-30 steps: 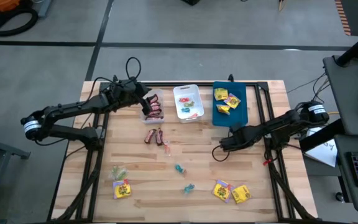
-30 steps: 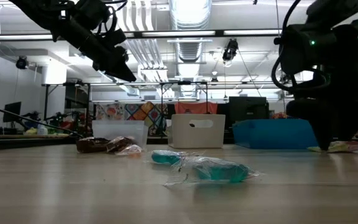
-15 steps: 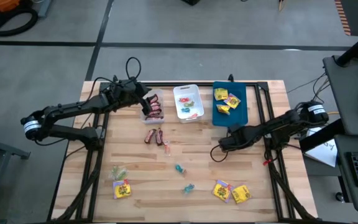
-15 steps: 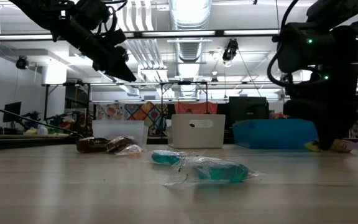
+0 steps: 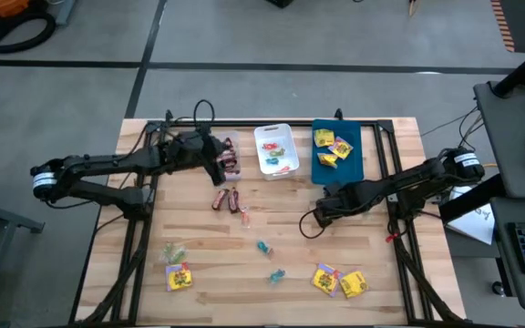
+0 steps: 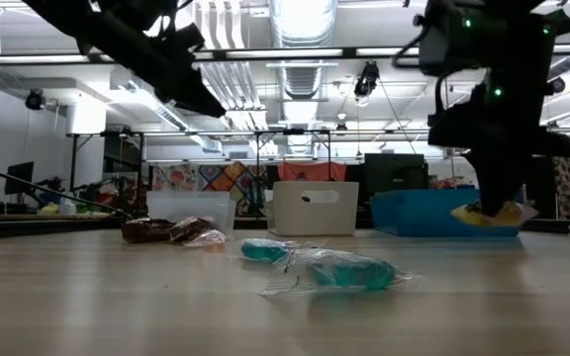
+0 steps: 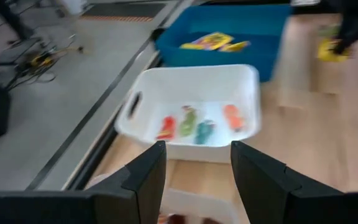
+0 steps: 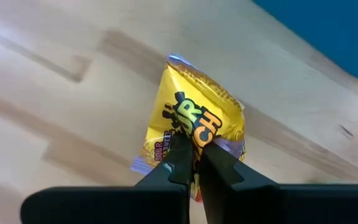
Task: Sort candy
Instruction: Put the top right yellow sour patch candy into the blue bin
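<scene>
The right gripper [image 8: 191, 163] now pinches a yellow packet [image 8: 194, 127], lifted off the surface; the left gripper [image 5: 215, 160] sits nearer the white tray [image 5: 275, 149].

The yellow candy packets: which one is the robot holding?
The yellow packet pinched in the right end effector, lifted off the table near the blue tray; the others lie loose.

Overhead looks down; low faces level; wrists close; white tray [image 7: 194, 109] shared.

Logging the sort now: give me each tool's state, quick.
Left tool: open, empty, above the clear bin.
Right tool: shut on a yellow candy packet, lifted off the table.
</scene>
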You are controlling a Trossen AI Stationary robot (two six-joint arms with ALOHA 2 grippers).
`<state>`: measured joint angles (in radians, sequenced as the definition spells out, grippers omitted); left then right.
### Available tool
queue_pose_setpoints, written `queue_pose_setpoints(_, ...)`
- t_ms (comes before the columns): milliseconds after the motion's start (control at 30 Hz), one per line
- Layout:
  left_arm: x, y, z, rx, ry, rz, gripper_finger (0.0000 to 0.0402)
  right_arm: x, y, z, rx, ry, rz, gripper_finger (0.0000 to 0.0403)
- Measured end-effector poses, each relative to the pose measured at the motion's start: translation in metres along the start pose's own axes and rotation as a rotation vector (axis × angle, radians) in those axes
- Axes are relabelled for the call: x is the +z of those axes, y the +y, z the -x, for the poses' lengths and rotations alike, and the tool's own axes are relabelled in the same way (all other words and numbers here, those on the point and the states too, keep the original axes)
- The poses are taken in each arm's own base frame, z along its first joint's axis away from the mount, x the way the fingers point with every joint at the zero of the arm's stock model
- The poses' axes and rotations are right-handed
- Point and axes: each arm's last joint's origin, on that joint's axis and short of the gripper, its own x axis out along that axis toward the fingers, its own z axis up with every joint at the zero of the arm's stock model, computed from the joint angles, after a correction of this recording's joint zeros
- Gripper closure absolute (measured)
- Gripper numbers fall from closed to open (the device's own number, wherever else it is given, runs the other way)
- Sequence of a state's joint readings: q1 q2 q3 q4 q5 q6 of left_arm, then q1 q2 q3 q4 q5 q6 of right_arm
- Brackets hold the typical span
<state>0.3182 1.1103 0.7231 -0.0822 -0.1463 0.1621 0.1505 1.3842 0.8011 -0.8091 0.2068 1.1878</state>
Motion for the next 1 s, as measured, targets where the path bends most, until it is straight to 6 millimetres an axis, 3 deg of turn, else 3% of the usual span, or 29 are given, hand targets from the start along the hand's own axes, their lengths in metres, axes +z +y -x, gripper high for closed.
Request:
queue_pose_setpoints(433,0.004,-0.069,0.019,-0.267,-0.025,-0.069,0.0238,0.022,0.034,0.053,0.197,-0.116,0.199,0.0391)
queue_pose_setpoints(667,0.002,-0.105,0.033,-0.409,-0.024,-0.070,0.0238,0.051,0.045,0.092,0.238,-0.269,0.307,0.0391)
queue_pose_setpoints(833,-0.003,-0.127,0.036,-0.479,0.001,-0.048,0.0238,0.083,0.033,0.106,0.163,-0.356,0.326,0.0391)
queue_pose_setpoints(1000,-0.010,-0.147,0.034,-0.528,0.038,-0.047,0.0238,0.121,0.000,0.096,0.039,-0.346,0.225,0.0391)
